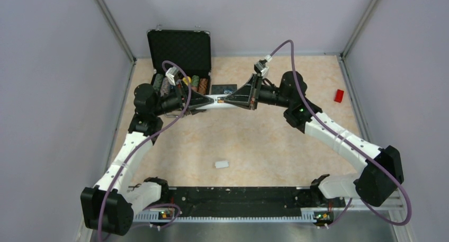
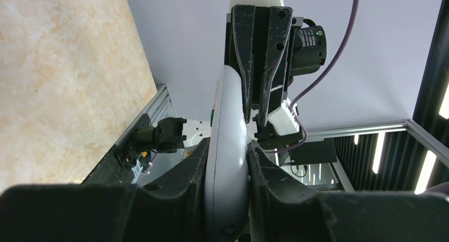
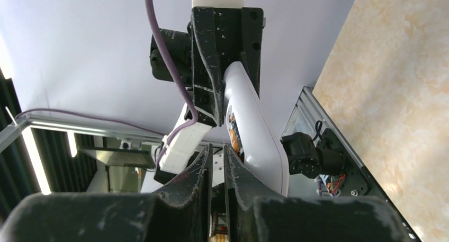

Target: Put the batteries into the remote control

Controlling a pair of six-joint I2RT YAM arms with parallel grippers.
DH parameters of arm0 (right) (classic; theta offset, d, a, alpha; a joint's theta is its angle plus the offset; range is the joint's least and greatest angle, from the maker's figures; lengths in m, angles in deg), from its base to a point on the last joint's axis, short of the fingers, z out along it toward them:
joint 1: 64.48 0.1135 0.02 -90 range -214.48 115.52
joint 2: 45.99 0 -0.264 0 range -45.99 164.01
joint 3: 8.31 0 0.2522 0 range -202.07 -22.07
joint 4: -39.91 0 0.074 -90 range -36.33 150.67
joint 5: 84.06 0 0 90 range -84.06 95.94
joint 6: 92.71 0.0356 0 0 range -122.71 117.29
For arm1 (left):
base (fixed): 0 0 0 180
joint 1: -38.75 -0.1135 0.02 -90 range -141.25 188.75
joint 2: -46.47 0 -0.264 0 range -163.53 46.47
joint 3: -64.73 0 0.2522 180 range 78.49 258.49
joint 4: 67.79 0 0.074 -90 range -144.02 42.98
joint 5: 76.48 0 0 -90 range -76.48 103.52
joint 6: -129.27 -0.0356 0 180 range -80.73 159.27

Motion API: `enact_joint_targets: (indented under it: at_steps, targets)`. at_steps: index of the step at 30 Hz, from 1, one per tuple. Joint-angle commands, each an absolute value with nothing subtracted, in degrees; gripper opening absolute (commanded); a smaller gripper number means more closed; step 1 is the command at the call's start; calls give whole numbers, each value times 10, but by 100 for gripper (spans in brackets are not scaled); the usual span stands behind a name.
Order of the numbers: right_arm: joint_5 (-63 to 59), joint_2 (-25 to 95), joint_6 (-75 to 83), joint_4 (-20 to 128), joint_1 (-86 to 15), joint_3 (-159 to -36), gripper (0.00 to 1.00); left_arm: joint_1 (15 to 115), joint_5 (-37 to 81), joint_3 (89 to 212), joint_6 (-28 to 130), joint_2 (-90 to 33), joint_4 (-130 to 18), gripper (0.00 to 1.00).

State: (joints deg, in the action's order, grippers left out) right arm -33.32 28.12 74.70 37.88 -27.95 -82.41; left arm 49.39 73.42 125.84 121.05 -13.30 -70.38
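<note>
remote control (image 2: 229, 120) clamped in left gripper (image 2: 227, 157), beside right gripper (image 3: 217, 153).

Desk (image 1: 265, 141): case (image 1: 179, 51) at the far left corner, tile (image 1: 223, 88) just right of it. Remote control (image 1: 217, 99) aloft before both, between left pincer (image 1: 207, 99) and right pincer (image 1: 227, 100). Block (image 1: 339, 96) far right. Small flat piece (image 1: 222, 164) centre, nearer the arm bases.

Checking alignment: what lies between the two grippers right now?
The white remote control spans that gap, clearest in the top view; the left gripper clamps one end.
</note>
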Motion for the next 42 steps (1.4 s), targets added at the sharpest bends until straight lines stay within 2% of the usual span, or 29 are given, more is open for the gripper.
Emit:
enact_joint_targets:
  at_steps: [1, 6, 8, 13, 18, 22, 26, 33, 36, 42]
  targets:
    - [-324, 266, 723, 394, -290, -837, 14, 495, 714, 1278, 1180, -129, -691, 0]
    - [-286, 254, 592, 551, -290, -877, 19, 495, 650, 1301, 1037, -143, -515, 0]
    - [-264, 247, 526, 612, -290, -889, 22, 495, 634, 1293, 1000, -150, -496, 0]
    - [-207, 211, 390, 710, -288, -859, 39, 495, 593, 1264, 925, -167, -455, 0]
    - [-153, 165, 281, 734, -259, -789, 50, 491, 513, 1251, 882, -166, -424, 0]
    - [-75, 189, 209, 761, -180, -753, 51, 490, 467, 1236, 877, -159, -420, 0]
    - [-24, 271, 136, 790, -82, -754, 54, 487, 406, 1223, 880, -128, -394, 0]
    - [-7, 399, -31, 809, 16, -777, 55, 459, 255, 1226, 882, -47, -293, 0]
    - [-3, 412, -136, 770, 54, -746, 52, 436, 254, 1231, 873, -33, -267, 0]
    - [-66, 365, -300, 642, 66, -664, 53, 392, 295, 1225, 873, -18, -265, 0]
